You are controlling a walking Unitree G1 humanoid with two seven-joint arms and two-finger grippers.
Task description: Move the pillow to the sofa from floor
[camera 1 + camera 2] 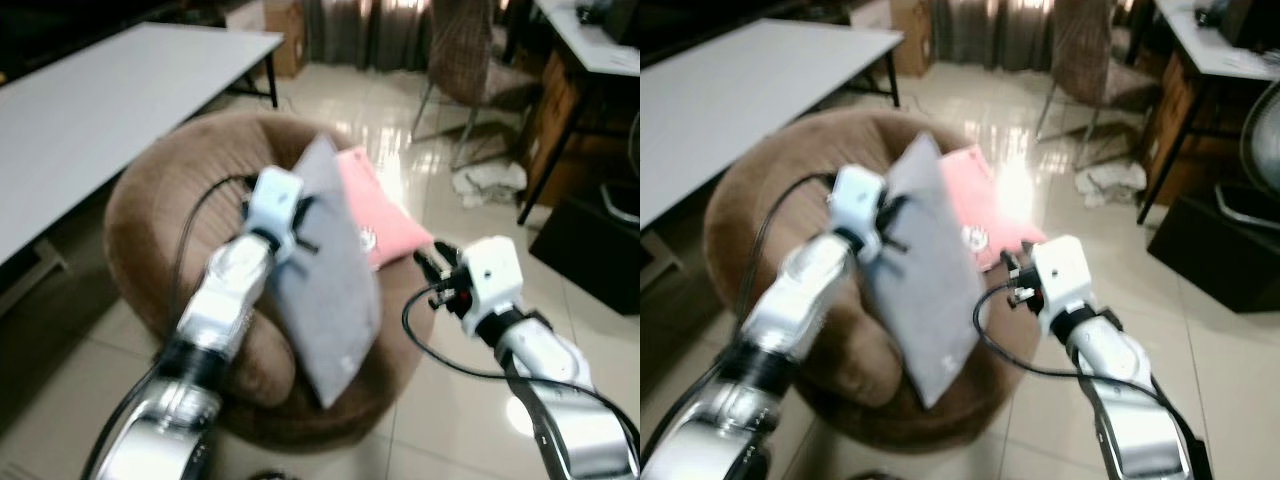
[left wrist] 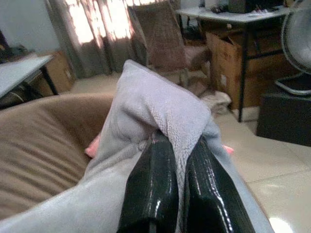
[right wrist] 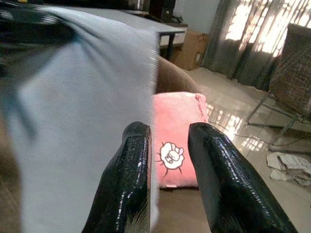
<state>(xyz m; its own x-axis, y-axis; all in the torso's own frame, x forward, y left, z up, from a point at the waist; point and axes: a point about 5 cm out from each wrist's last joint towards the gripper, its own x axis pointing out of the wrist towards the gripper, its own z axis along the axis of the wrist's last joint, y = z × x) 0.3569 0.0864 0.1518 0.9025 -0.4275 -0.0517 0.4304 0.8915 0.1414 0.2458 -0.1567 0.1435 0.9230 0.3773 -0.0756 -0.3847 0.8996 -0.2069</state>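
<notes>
One grey pillow [image 1: 330, 280] clamped in left pincer [image 2: 177, 160] over sofa [image 1: 150, 200], right pincer [image 3: 167, 160] apart beside it

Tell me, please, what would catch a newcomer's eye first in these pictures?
First, the grey pillow, held up on edge over the round brown sofa by the left gripper, whose fingers pinch its fabric. Just behind it a pink pillow lies on the sofa. The right gripper is open beside the grey pillow's edge.
</notes>
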